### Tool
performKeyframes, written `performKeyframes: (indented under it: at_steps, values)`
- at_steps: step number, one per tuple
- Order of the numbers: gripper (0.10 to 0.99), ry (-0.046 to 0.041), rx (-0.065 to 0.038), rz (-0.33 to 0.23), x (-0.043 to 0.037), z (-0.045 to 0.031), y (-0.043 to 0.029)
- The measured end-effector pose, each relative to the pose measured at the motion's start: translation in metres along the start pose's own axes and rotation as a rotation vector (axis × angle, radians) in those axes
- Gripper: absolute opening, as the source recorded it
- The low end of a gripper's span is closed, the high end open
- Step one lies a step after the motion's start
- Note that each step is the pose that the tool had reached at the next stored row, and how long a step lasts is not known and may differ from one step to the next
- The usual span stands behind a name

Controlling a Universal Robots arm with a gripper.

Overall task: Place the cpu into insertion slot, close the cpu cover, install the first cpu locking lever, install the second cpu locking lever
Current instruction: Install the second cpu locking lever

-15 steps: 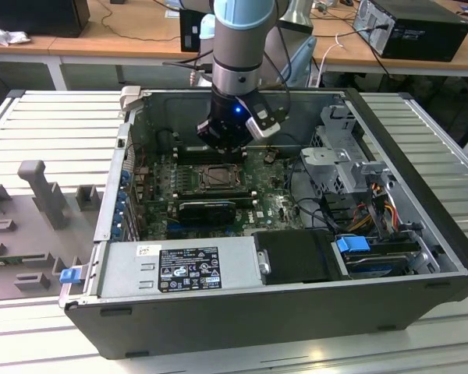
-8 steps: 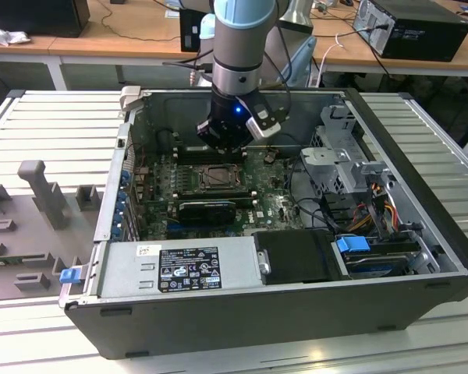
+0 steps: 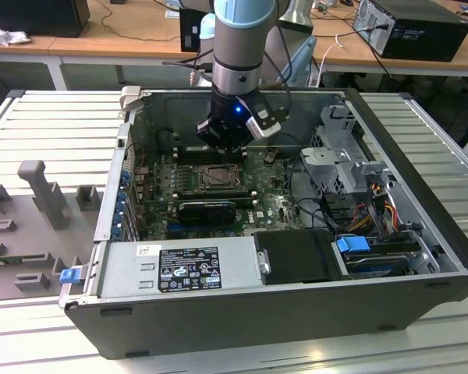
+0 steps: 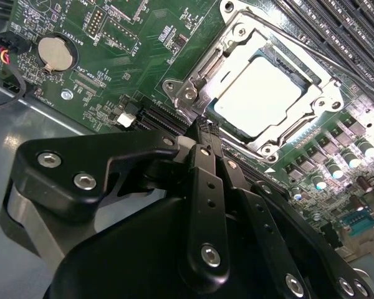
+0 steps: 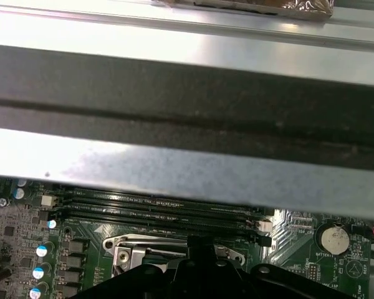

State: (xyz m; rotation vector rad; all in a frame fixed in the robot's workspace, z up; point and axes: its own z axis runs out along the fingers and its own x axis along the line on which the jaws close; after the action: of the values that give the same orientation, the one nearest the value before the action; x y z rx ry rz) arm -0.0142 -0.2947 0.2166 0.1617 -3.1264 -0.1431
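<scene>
1. Tool (image 4: 202, 128): fingers pressed together, gripping nothing, tip just beside the cpu cover (image 4: 234, 47).
2. Cpu (image 4: 257, 93) seated in insertion slot (image 3: 213, 178), cover lowered over it, at 1 o'clock from tool in second wrist view.

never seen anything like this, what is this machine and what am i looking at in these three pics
A robot arm reaches into an open computer case. The exterior view comes from a camera off the arm; both wrist views come from cameras riding on the arm. Its gripper, fingers together and holding nothing, sits at the edge of the insertion slot on the green circuit board. The cpu already lies in the slot, with the cpu cover closed around it.
</scene>
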Motion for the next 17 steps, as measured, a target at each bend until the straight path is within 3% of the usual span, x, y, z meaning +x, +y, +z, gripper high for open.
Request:
performKeyframes:
  at_steps: [17]
  values:
    - [0.106,0.0001,0.000,0.000,0.0000,-0.0022,0.0002]
